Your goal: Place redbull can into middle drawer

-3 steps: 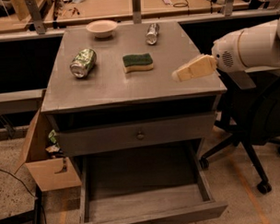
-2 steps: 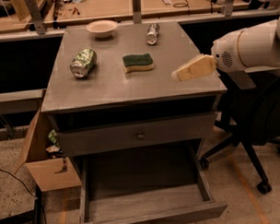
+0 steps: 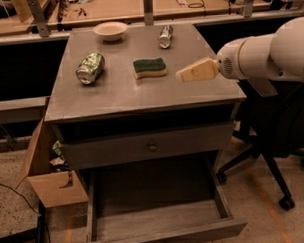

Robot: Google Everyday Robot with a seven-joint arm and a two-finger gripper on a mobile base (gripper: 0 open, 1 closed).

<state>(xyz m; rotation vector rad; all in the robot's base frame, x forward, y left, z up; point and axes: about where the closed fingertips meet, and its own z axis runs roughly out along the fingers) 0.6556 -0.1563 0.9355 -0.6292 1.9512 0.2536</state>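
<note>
The redbull can (image 3: 165, 36), slim and silver, lies on its side at the back of the grey cabinet top (image 3: 121, 97). My gripper (image 3: 190, 72), a cream wedge on a white arm, hovers over the right side of the top. It is right of the green sponge (image 3: 149, 67) and in front of the can, apart from both and holding nothing. The middle drawer (image 3: 160, 221) is pulled open low at the front, and its flat bottom is bare.
A green-and-white can (image 3: 90, 68) lies at the left of the top and a pale bowl (image 3: 111, 30) at the back. A drawer front with a round knob (image 3: 152, 147) is shut above the open drawer. A cardboard box (image 3: 49, 182) stands at the left and an office chair (image 3: 273, 149) at the right.
My gripper has edged a little to the left over the cabinet top. The cans, sponge and drawer have not moved.
</note>
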